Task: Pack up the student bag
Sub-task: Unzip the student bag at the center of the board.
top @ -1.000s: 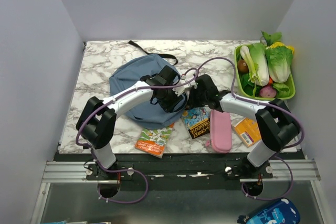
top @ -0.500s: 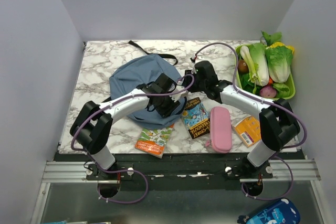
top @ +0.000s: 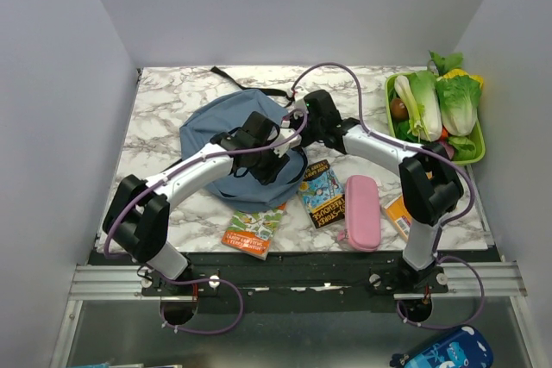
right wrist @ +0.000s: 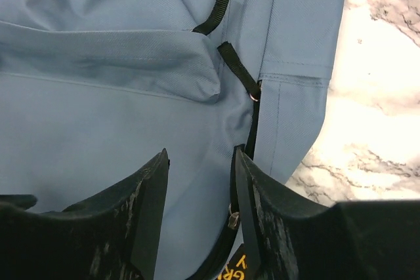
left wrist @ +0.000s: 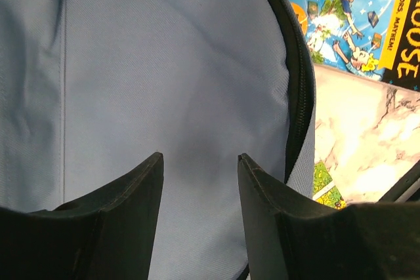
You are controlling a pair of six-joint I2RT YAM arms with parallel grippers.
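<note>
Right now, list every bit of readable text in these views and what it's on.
"OUSE": end of a cut-off word on the yellow band of the cartoon book, left wrist view.
"Y" and "GR": yellow fragments on a dark cover at the bottom edge, right wrist view.
Small print on that yellow band: "MIRRORS, MAYHEM!".
Green book, orange book: titles too small to read.
Bag, pink case: no text seen.
</note>
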